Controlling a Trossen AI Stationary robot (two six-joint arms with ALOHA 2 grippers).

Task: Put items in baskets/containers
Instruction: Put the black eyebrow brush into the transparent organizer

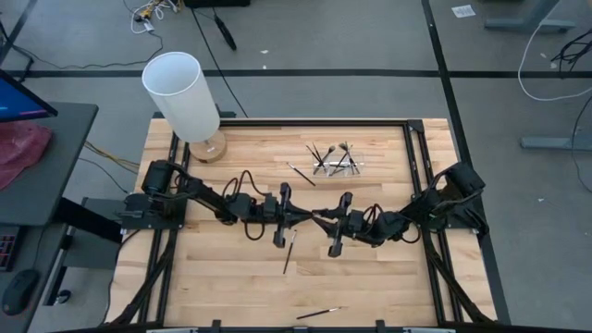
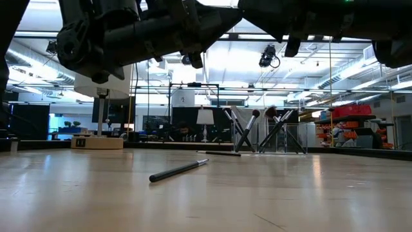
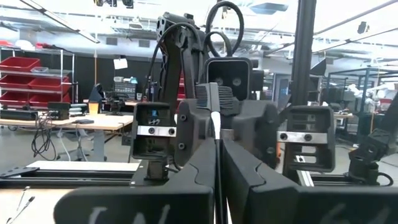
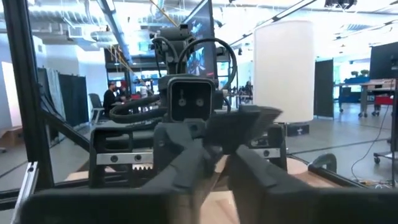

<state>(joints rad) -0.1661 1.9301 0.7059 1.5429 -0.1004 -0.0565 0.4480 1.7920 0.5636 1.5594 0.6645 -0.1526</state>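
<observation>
My two grippers meet tip to tip above the middle of the table, the left gripper coming from the left and the right gripper from the right. The left is shut on one thin dark-handled brush between them, and the right is still closing on it. The clear holder stands on the far middle of the table with several brushes leaning upright in it. One brush lies flat beside the holder, another lies below the grippers, and a third lies by the near edge. My left gripper pinches the brush's dark handle between its two fingers, level, from the table's left, with the fingers lying along it. The brush is lifted clear of the table. My right gripper is closing on the same brush's other end between its ribbed pads, level, from the table's right.
A tall white cylinder on a round wooden base stands at the far left corner. Black rails run along the table's sides. Bare wood lies at the near right.
</observation>
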